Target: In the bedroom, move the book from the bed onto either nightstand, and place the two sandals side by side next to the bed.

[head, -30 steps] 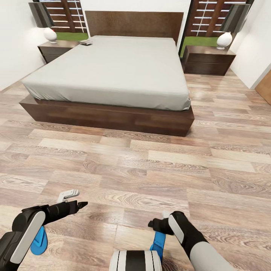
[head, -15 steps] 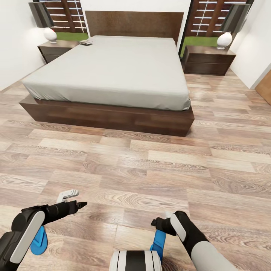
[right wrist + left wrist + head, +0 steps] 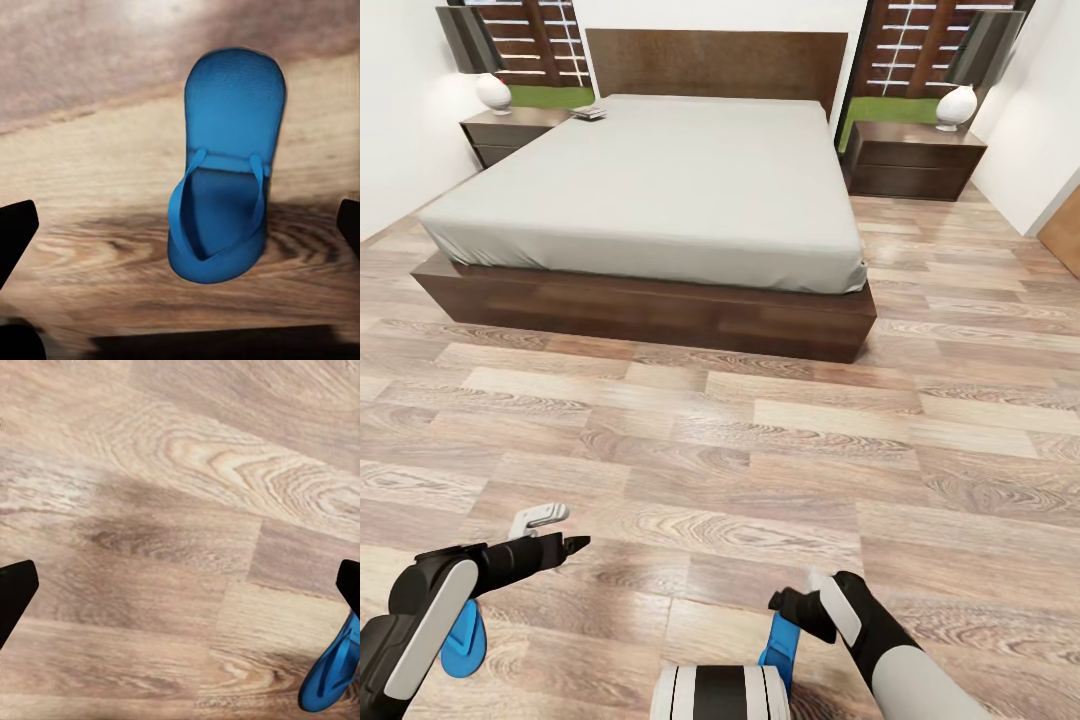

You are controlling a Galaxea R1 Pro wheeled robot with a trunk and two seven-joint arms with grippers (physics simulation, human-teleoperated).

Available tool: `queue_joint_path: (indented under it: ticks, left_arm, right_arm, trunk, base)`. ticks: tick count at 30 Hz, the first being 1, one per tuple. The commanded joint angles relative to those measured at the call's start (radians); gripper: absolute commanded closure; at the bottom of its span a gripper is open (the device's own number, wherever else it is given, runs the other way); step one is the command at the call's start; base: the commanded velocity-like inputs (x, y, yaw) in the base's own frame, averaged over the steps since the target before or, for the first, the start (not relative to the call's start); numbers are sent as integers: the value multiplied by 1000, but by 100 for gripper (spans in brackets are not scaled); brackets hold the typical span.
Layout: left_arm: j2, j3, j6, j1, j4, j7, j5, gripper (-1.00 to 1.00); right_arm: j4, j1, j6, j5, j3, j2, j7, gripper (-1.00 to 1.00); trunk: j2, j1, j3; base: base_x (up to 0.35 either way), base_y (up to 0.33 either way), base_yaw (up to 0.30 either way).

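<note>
Sandals (image 3: 221, 169) (image 3: 463, 638) on plank floor (image 3: 760, 440) | bed (image 3: 650, 190) ahead | white walls (image 3: 400, 110)

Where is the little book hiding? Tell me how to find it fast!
Look at the big bed with the pale grey mattress and go to its far left corner, near the dark headboard. The book lies flat there at the mattress edge, beside the left nightstand. It is the one small dark thing on the plain mattress.
</note>
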Motion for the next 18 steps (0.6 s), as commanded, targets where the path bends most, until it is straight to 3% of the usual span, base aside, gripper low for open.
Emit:
queue_joint_path:
  ticks: [1,7,18]
  left_arm:
    - [0,1,5,0,-1,-2,-2,-100]
    - [2,1,6,-1,0,1,-1,-100]
    - [0,1,7,-1,-4,4,0,-100]
  right_arm:
    - [6,0,3,-11,-6,1,-9,-100]
    - [41,0,-6,-12,-8,5,-10,-100]
    - [132,0,-114,-13,-4,11,-10,-100]
  trunk:
    - [0,0,-1]
    - [0,0,-1]
    - [0,0,-1]
  base:
    - [0,0,0]
    - [0,0,0]
    - [0,0,0]
